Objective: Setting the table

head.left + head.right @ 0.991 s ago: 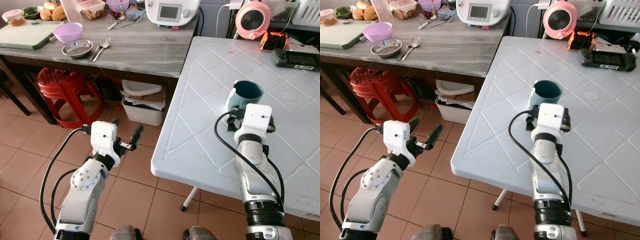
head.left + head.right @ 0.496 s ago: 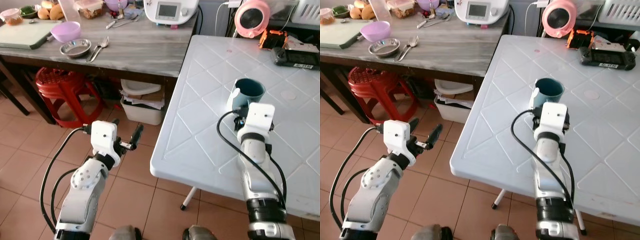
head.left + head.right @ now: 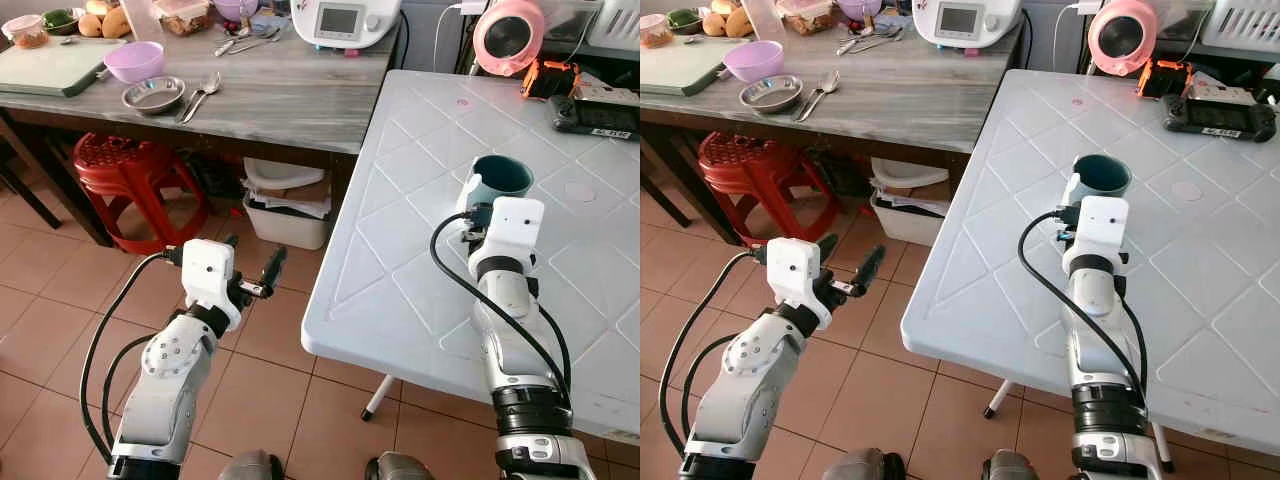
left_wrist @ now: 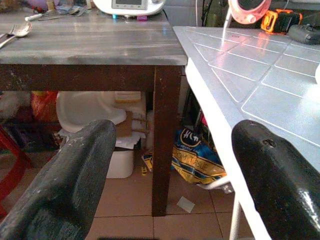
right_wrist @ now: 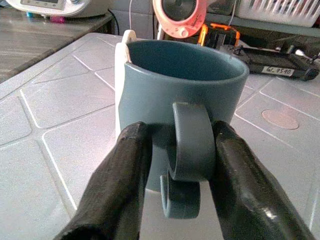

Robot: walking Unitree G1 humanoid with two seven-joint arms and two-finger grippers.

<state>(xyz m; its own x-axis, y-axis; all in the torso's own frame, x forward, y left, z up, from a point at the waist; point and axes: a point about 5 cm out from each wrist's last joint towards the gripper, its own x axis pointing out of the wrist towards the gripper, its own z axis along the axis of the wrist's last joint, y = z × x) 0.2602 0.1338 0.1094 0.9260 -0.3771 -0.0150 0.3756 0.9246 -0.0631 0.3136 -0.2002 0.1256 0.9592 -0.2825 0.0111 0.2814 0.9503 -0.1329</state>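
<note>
**Mug moved a little further onto the table, handle between the fingers, not clamped**

Head views: against the earlier frames the right gripper [image 3: 478, 215] has pushed slightly forward, and the teal mug [image 3: 499, 180] has gone with it, deeper onto the white table [image 3: 400, 250]. The camera shifted a touch as well, so the move is small and I judge it loosely. It suggests the mug is being brought to its setting spot. Whether its base rests on the table or hangs just above it is hard to tell here. The left gripper [image 3: 252, 275] hovers over the floor beside the table edge, much as before, holding nothing.

Left wrist view: the two black fingers [image 4: 65, 185] stand wide apart with nothing between them; the table edge [image 4: 210, 100] and a wooden bench's leg [image 4: 165, 145] lie ahead.

Right wrist view: the fingers [image 5: 117, 185] are drawn in narrow on the mug's handle [image 5: 192, 142], one on each side, with a gap between the left finger and the handle. The mug [image 5: 175, 75] is upright.
</note>
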